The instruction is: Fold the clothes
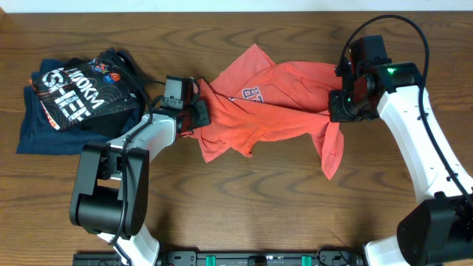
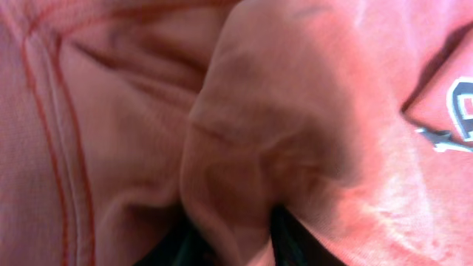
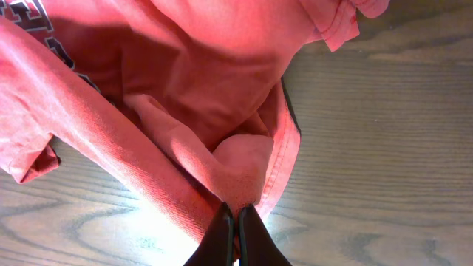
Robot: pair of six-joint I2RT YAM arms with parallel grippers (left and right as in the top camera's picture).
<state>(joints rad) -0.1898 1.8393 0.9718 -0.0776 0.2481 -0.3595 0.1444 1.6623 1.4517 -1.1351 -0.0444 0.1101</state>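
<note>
The clothes, a coral-red short-sleeved shirt (image 1: pixel 273 103), lie crumpled across the middle of the table, the chest logo (image 1: pixel 247 94) facing up. My left gripper (image 1: pixel 196 114) sits at the shirt's left edge. In the left wrist view the shirt (image 2: pixel 295 111) fills the frame, and a bunched fold sits between the closing dark fingers of the left gripper (image 2: pixel 240 236). My right gripper (image 1: pixel 341 103) is at the shirt's right side. The right wrist view shows the right gripper (image 3: pixel 236 210) shut on a thin hemmed edge of the shirt (image 3: pixel 185 89), lifted well off the wood.
A pile of navy and black garments with white lettering (image 1: pixel 74 96) lies at the far left, close to the left arm. Bare wooden table (image 1: pixel 244 199) stretches in front of the shirt. The table's back edge runs along the top of the overhead view.
</note>
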